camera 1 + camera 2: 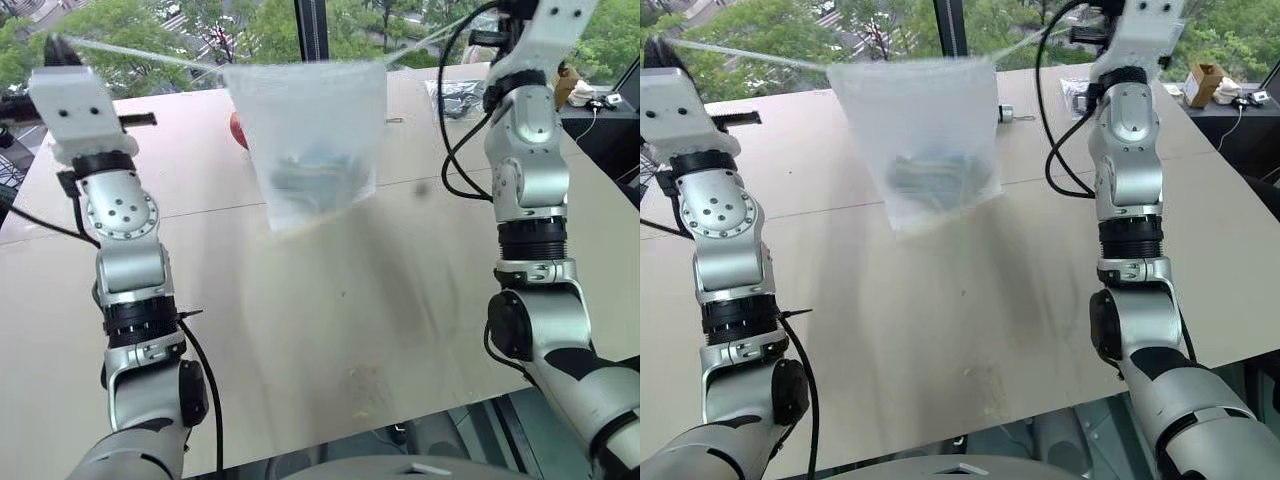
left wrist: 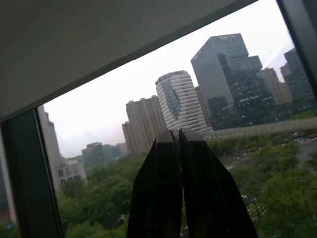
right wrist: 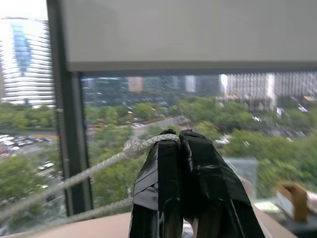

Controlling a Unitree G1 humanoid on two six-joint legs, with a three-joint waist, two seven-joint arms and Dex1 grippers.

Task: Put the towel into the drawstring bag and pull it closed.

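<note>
Between the two raised arms, the drawstring bag [image 1: 312,140] hangs above the worktop [image 1: 330,330], towel [image 1: 312,175] inside; both jaws clamp taut cords [image 3: 89,174] running outward, left and right.

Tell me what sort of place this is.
Likely an upper-floor office or lab in a city: a large window looks out on high-rise towers and treetops, and a wide pale worktable stands against it.

The thin white drawstring bag [image 1: 312,135] is hanging in the air above the table, its cords stretching tight out to both sides. The blue towel [image 1: 315,172] is sitting inside it.
</note>
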